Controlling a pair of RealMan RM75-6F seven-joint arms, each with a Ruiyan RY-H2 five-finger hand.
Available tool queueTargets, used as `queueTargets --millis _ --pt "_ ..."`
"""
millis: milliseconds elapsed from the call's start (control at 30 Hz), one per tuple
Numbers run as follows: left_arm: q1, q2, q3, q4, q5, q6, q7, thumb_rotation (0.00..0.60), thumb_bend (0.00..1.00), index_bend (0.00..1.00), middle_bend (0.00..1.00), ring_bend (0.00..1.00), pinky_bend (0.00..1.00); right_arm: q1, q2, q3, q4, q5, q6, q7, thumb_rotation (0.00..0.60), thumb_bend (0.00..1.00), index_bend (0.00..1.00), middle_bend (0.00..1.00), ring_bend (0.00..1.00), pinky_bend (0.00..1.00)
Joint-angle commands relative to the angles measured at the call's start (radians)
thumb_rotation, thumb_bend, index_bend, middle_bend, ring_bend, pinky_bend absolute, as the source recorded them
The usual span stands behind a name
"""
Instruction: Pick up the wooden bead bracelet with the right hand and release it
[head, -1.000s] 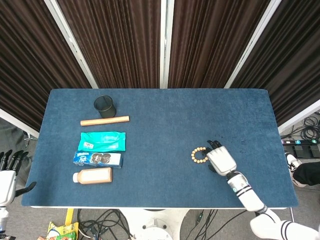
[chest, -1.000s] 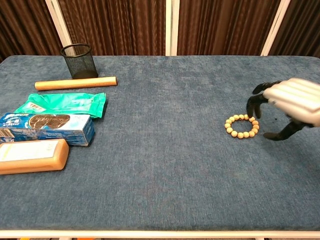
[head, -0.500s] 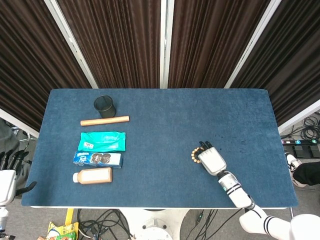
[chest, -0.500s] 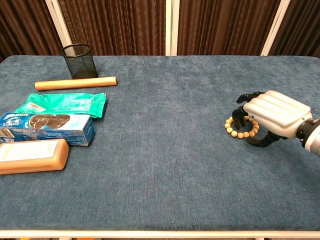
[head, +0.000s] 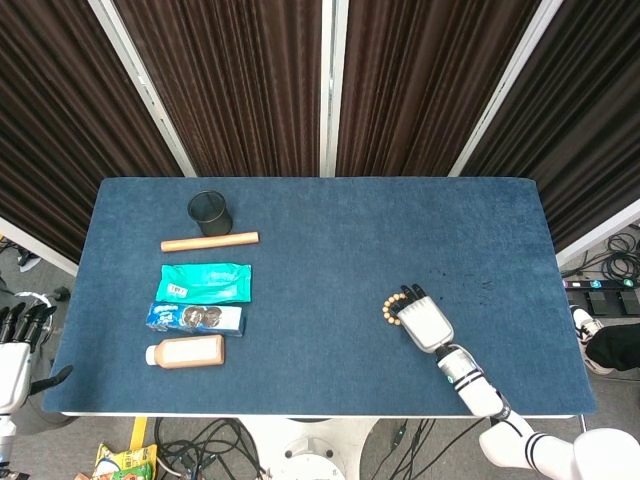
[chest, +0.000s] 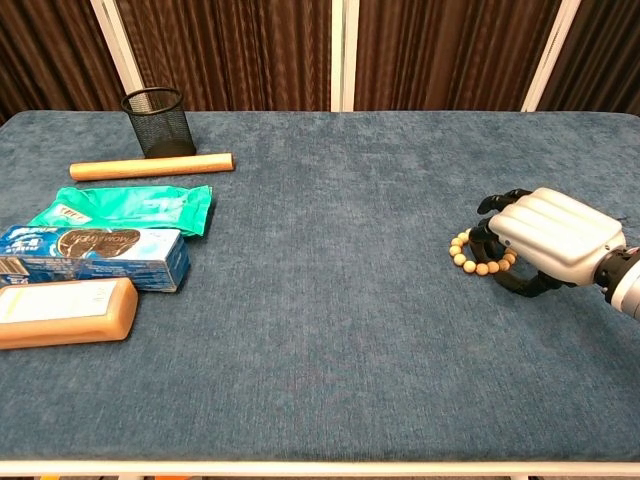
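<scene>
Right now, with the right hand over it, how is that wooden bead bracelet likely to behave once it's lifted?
The wooden bead bracelet is a ring of separate small beads, so it will probably sag rather than hold its circle. It looks light for the right hand. The round, smooth-looking beads may slip between fingertips, so hooking through the loop seems safer.

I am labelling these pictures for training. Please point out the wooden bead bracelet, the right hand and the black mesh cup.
wooden bead bracelet (chest: 463, 253), chest view, on the beads at its left side.
right hand (chest: 553, 235), chest view, on the white back of the hand.
black mesh cup (chest: 158, 123), chest view, on its mesh wall.
</scene>
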Motion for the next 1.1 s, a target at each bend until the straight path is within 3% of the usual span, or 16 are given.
queueTargets --millis 33,167,267,433,633,867,967,1100 --pt "0.000 -0.002 0.001 0.004 0.004 0.001 -0.004 0.600 0.04 0.17 0.14 0.03 0.01 -0.007 -0.007 0.008 0.012 0.006 0.019 0.036 0.600 0.43 0.60 0.45 0.22 0.24" --pt "-0.001 -0.006 0.001 0.010 0.011 0.003 -0.012 0.600 0.04 0.17 0.14 0.03 0.01 -0.012 0.013 0.042 -0.035 0.059 0.000 0.155 0.600 0.52 0.63 0.45 0.23 0.24" --pt "-0.001 -0.007 0.000 0.014 0.015 0.006 -0.014 0.600 0.04 0.17 0.14 0.03 0.01 -0.017 0.055 0.086 -0.127 0.128 -0.038 0.299 0.600 0.54 0.63 0.46 0.24 0.24" --pt "-0.002 -0.006 0.001 0.012 0.019 0.005 -0.013 0.600 0.04 0.17 0.14 0.03 0.01 -0.024 0.189 0.193 -0.366 0.282 -0.167 0.660 0.600 0.56 0.64 0.47 0.24 0.24" --pt "-0.004 0.000 0.002 -0.004 0.031 0.011 0.000 0.600 0.04 0.17 0.14 0.03 0.01 -0.038 0.353 0.291 -0.561 0.336 -0.350 1.185 0.600 0.59 0.64 0.47 0.24 0.21" --pt "-0.011 0.009 0.002 -0.025 0.038 0.005 0.022 0.600 0.04 0.17 0.14 0.03 0.01 -0.063 0.420 0.329 -0.608 0.202 -0.492 1.818 0.600 0.61 0.64 0.47 0.24 0.17" --pt "-0.014 0.013 0.002 -0.032 0.040 0.002 0.030 0.600 0.04 0.17 0.14 0.03 0.01 -0.058 0.420 0.309 -0.588 0.098 -0.493 2.065 0.600 0.61 0.63 0.47 0.24 0.13" --pt "-0.017 0.019 0.003 -0.044 0.042 -0.001 0.039 0.600 0.04 0.17 0.14 0.03 0.01 -0.016 0.421 0.232 -0.530 -0.066 -0.431 2.356 0.600 0.61 0.60 0.47 0.23 0.10"
